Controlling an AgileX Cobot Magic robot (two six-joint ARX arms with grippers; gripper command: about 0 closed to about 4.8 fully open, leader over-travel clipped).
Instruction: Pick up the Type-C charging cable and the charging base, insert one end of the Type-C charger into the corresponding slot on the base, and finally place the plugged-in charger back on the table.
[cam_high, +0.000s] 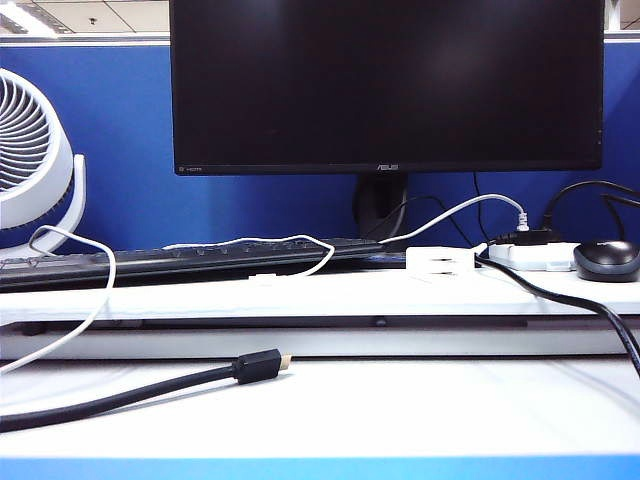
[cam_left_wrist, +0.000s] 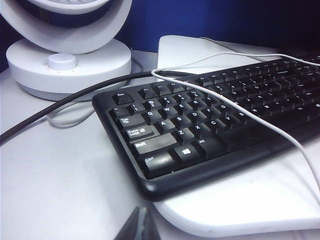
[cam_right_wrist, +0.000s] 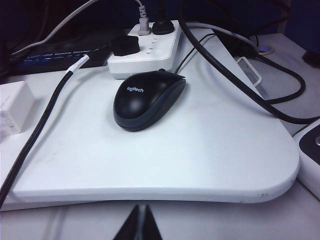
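Both grippers closed, empty: left gripper (cam_left_wrist: 138, 225) before keyboard (cam_left_wrist: 215, 120); right gripper (cam_right_wrist: 138, 225) before "logitech" mouse (cam_right_wrist: 148, 98); "ASUS" monitor (cam_high: 387, 85) behind.

Behind the desk we see a blue partition wall (cam_high: 120, 130) filling the middle of the frame. Above it, in the upper left corner, a strip of pale ceiling tiles (cam_high: 100, 15) shows with a bright light panel (cam_high: 25, 18). Another sliver of ceiling sits upper right.

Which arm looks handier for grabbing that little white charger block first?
Probably the right: the charging base shows only in its wrist view, near the mouse. The left gripper, shut like the right gripper, faces the keyboard.
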